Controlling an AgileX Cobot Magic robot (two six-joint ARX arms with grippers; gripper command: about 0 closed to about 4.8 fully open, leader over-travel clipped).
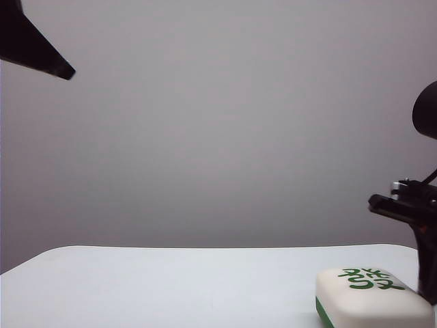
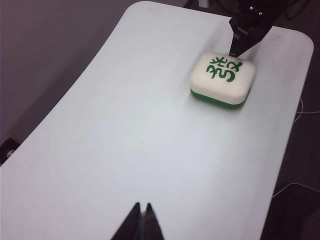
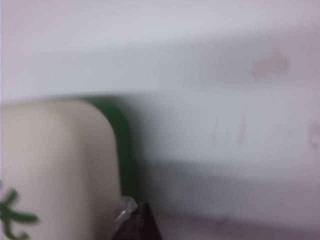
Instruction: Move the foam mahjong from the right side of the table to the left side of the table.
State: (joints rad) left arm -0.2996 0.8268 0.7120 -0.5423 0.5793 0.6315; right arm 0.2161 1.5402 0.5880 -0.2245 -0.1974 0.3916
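The foam mahjong [image 1: 369, 295] lies flat on the white desk [image 1: 171, 287], near the desk's right end in the exterior view. Its white upper part faces up, with the green character printed on top, and its dark green base rests on the desk. It stands alone on the surface.

The right hand [image 2: 243, 42] is down at the block's far edge, on the side away from the left arm. In the left wrist view its dark fingers taper to a point that meets the top rim of the block beside the character. In the right wrist view the fingertips [image 3: 134, 220] sit together in a narrow point, with the block's rounded corner and green base [image 3: 122, 145] just beside them. That view is blurred and very close, so the tips seem pressed together and holding nothing, though whether they actually touch the foam is hard to tell. In the exterior view the right arm's dark body [image 1: 410, 201] hangs above and just right of the block.

The left hand [image 2: 141, 220] hovers above the bare desk, well apart from the block, toward the desk's opposite end. Its two dark fingers lie nearly together with only a thin slit between them, and nothing is held in them.
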